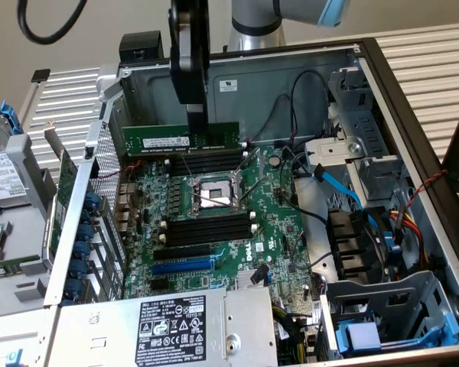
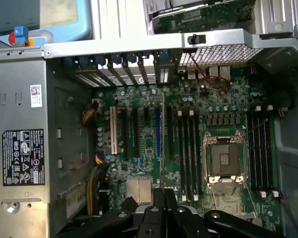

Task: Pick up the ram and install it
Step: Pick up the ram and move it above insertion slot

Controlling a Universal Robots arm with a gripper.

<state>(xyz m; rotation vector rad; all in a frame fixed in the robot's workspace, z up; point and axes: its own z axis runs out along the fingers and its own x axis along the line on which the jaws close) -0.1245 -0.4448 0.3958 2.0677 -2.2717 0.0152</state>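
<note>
Beige wall [image 1: 122, 19], white slatted tabletop [image 1: 436, 69]; even light

Holding the ram [image 1: 157, 141] over the memory slots [image 1: 206, 160]

The end effector [image 1: 196, 130], closed on the ram just to the exterior view's right of its middle, holds it level and on edge above the black slots beside the CPU socket [image 1: 213, 191] inside the open computer case [image 1: 382, 92]
</note>
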